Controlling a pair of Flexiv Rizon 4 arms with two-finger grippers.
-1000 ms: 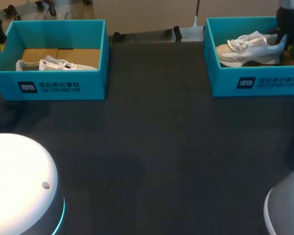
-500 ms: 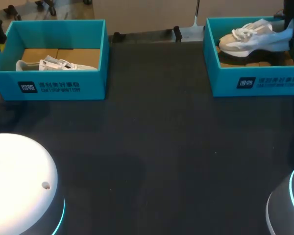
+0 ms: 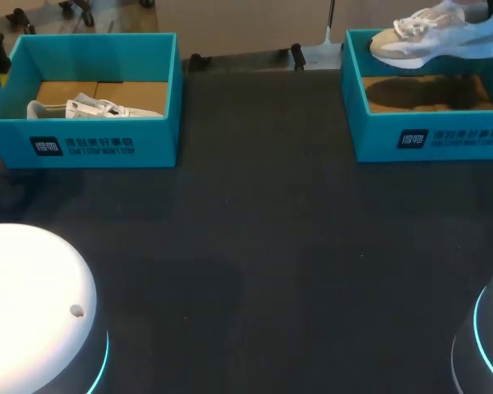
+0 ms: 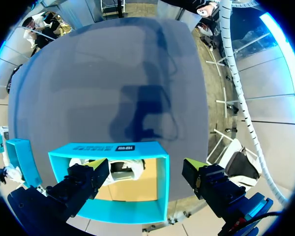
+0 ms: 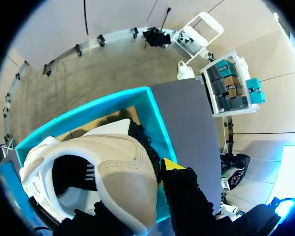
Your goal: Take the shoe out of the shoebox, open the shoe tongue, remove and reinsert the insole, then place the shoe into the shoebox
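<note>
Step 1 abt half done: the shoe (image 3: 434,37) hangs in the air over the right shoebox (image 3: 427,135), sole above the rim, toe twd the table's middle, heel at the R gripper (image 5: 137,182). In the R wrist view only one yellow tip shows, pressed on the heel's outer side; the other is hidden by the shoe, but since the shoe is up off the cardboard floor I take the grip as clamped on the heel. Not yet set on the table (image 3: 255,246). Still to do: put it down, open the tongue, insole out & back in, shoe back in the box. The L gripper (image 4: 142,164) is spread wide, holding nothing, over the left shoebox (image 3: 90,135), where a second shoe (image 3: 90,107) stands upright. In the way: mainly the right box's near wall, which the sole has to clear before coming down; both boxes stand well apart.
</note>
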